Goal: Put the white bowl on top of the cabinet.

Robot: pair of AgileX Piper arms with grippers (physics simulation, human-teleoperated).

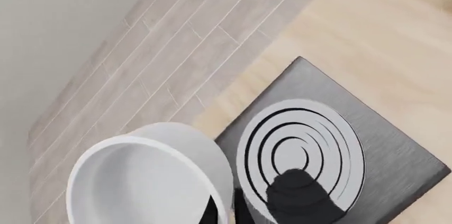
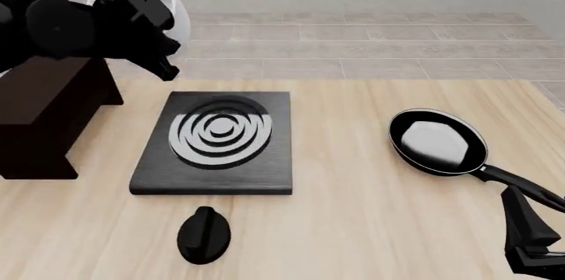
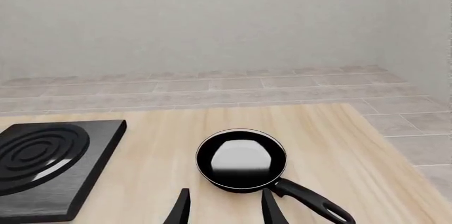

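Note:
The white bowl (image 1: 145, 179) is held in the air by my left gripper (image 1: 226, 212), whose fingers pinch its wall at the rim. In the front view the bowl (image 2: 169, 0) shows behind my left gripper (image 2: 166, 36), raised at the far left, just right of the dark cabinet (image 2: 42, 111). The arm hides most of the bowl and the cabinet's top. My right gripper (image 3: 224, 211) is open and empty, low at the table's front right (image 2: 532, 243), near the pan's handle.
A black stove plate (image 2: 214, 141) with silver rings lies right of the cabinet; it shows right of the bowl in the left wrist view (image 1: 332, 144). A black knob (image 2: 204, 233) sits in front of it. A black frying pan (image 2: 438, 142) lies at the right.

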